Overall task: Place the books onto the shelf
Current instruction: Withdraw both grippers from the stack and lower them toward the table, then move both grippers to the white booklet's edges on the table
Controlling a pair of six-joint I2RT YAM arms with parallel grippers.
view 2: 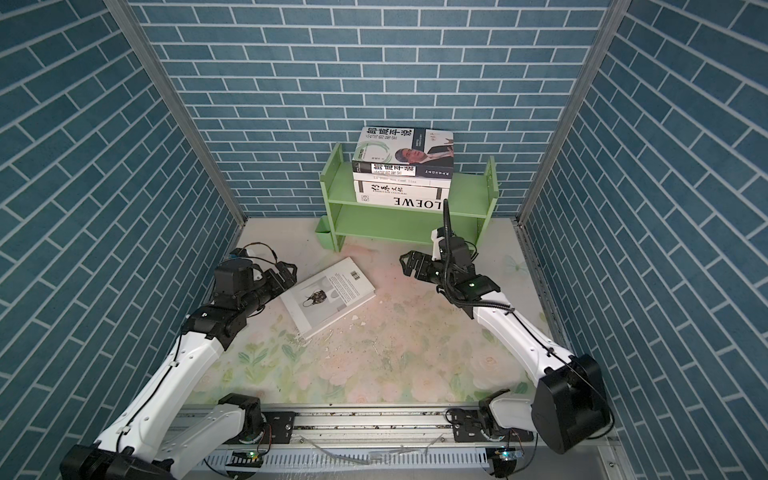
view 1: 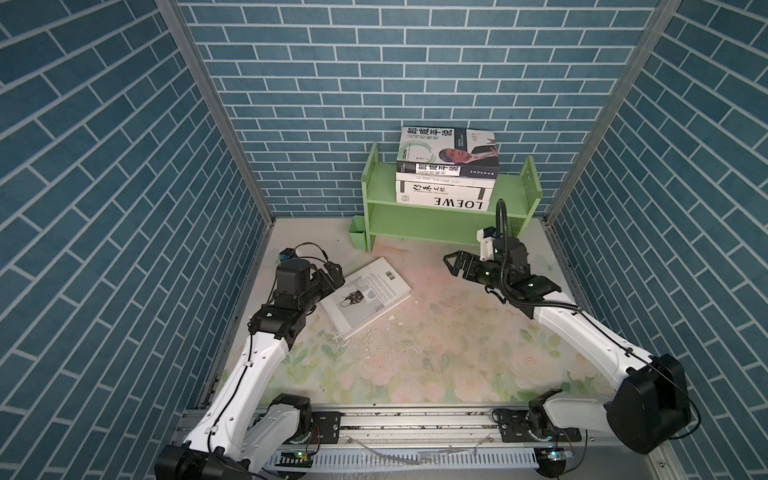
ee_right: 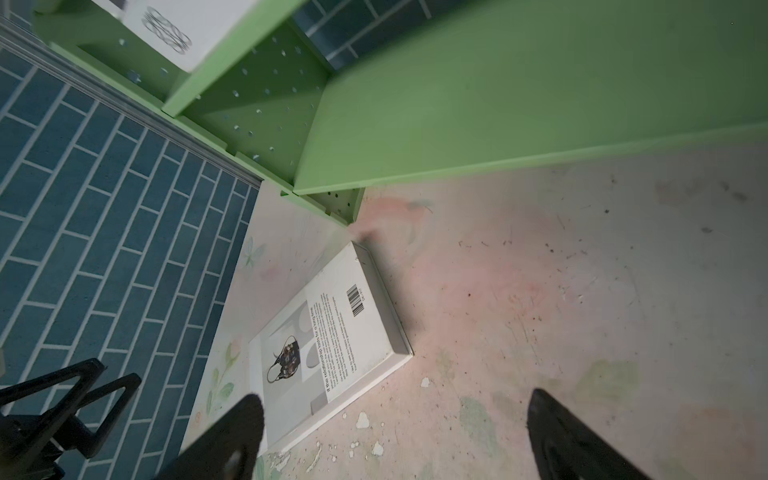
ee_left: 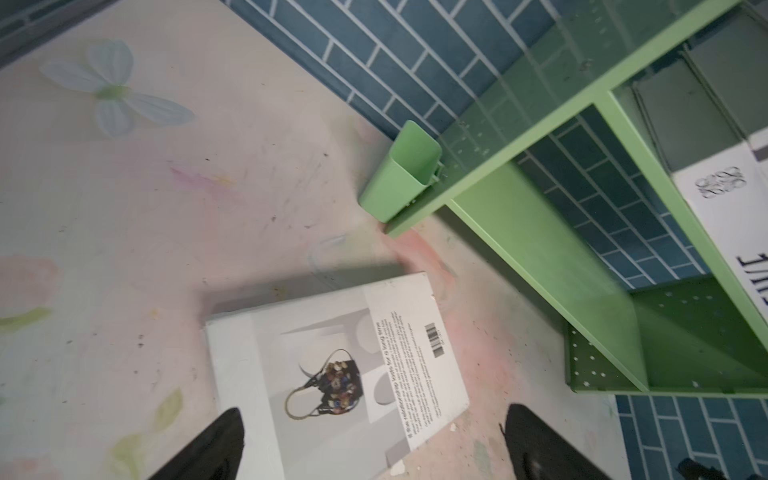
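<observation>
Left tool point(view 1: 334, 276), jaws apart, hovers at the last book point(view 1: 365, 295), flat on the worktop point(view 1: 436, 332); right tool point(view 1: 451, 264) gapes empty. Upon the shelf point(view 1: 530, 183) four books point(view 1: 446, 174) lie stacked. Grabbed by one edge, this thick book may slip out.

Back-cover print on the flat book point(view 1: 365, 296) is coming out too tiny to read in both top views. The left gripper point(view 1: 336, 274) is overlapping that book's edge left of center, so contact isn't showing. A black cable point(view 1: 501, 220) is covering part of the shelf point(view 1: 436, 226) right of center, and the frame edge is cropping the LOEWE book point(ee_left: 723, 224) in the left wrist view.
</observation>
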